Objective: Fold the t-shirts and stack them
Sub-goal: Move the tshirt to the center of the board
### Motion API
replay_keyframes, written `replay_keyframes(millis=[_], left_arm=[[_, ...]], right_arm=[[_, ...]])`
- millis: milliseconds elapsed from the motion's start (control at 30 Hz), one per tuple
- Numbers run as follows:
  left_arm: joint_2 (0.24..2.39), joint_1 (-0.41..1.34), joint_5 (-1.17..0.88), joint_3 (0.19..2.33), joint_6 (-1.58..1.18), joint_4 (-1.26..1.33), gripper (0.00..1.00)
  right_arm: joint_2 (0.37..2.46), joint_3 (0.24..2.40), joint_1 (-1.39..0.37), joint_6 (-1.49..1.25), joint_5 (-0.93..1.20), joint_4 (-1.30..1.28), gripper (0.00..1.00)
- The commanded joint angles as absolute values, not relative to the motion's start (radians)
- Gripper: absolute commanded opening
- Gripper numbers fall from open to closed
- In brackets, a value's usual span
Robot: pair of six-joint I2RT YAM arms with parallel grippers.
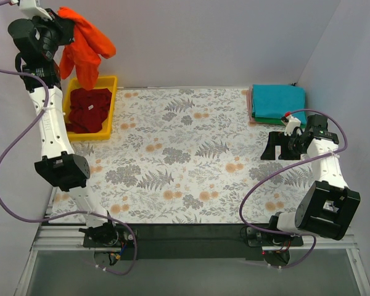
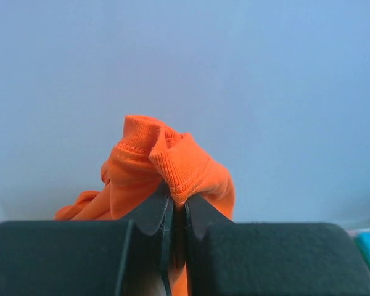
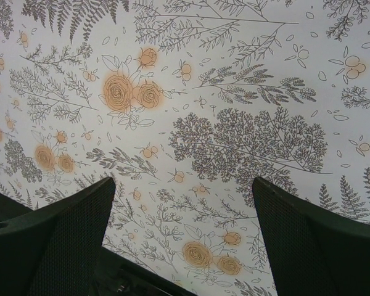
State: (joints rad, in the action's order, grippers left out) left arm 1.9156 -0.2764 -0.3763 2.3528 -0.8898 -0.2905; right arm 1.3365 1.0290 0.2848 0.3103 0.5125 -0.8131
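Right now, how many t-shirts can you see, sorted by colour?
Orange-red t-shirt: 1, hanging from the left end effector
Maroon t-shirt: 1, in the yellow bin
Teal t-shirt: 1, folded, top of the stack
Green t-shirt: 1, under the teal one
Pinkish t-shirt: 1, at the bottom of the stack
Total: 5

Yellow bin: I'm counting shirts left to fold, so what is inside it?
A crumpled maroon shirt fills the yellow bin. Anything beneath it is covered.
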Motion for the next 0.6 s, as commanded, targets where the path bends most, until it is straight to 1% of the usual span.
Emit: replay_keyframes(millis=[0,67,167,200,233,300,333,367,400,433,467,533,567], left_arm=[[1.786,-0.204,-0.551,2.312,-1.008,-0.213,0.0],[1.741,-0.183,-0.631,2.26,-1.038,-0.215,0.0],[1.669,-0.123,-0.744,2.105,-1.089,-0.224,0.0],[1.646,-0.101,-0.797,2.048,-1.088,-0.229,0.0],[1.62,-0.056,-0.811,1.942,-1.082,-0.23,0.0],[1.542,-0.019,-0.843,1.808,-1.081,-0.23,0.0],[1.517,-0.014,-0.871,1.667,-1.083,-0.232,0.15],[1.499,-0.014,-0.882,1.61,-1.044,-0.285,0.39],[1.471,-0.014,-0.873,1.568,-0.979,-0.352,0.77],[1.465,-0.014,-0.823,1.525,-0.903,-0.421,0.85],[1.454,-0.017,-0.81,1.447,-0.808,-0.508,0.86],[1.401,-0.072,-0.836,1.347,-0.769,-0.526,0.89],[1.379,-0.093,-0.897,1.265,-0.762,-0.512,0.9]], right_arm=[[1.315,1.032,0.281,0.316,0.535,-0.819,0.98],[1.31,1.034,0.281,0.316,0.538,-0.819,0.98],[1.304,1.034,0.281,0.316,0.538,-0.822,0.98],[1.302,1.035,0.281,0.316,0.54,-0.822,0.98],[1.299,1.035,0.281,0.316,0.543,-0.824,0.98],[1.296,1.037,0.282,0.319,0.552,-0.827,0.98],[1.292,1.038,0.281,0.322,0.558,-0.828,0.98],[1.286,1.04,0.281,0.331,0.566,-0.833,0.98],[1.281,1.042,0.281,0.336,0.568,-0.834,0.98],[1.27,1.043,0.279,0.339,0.569,-0.834,0.98],[1.264,1.045,0.281,0.345,0.571,-0.836,0.98],[1.253,1.049,0.279,0.36,0.581,-0.839,0.98],[1.252,1.051,0.279,0.367,0.597,-0.844,0.98]])
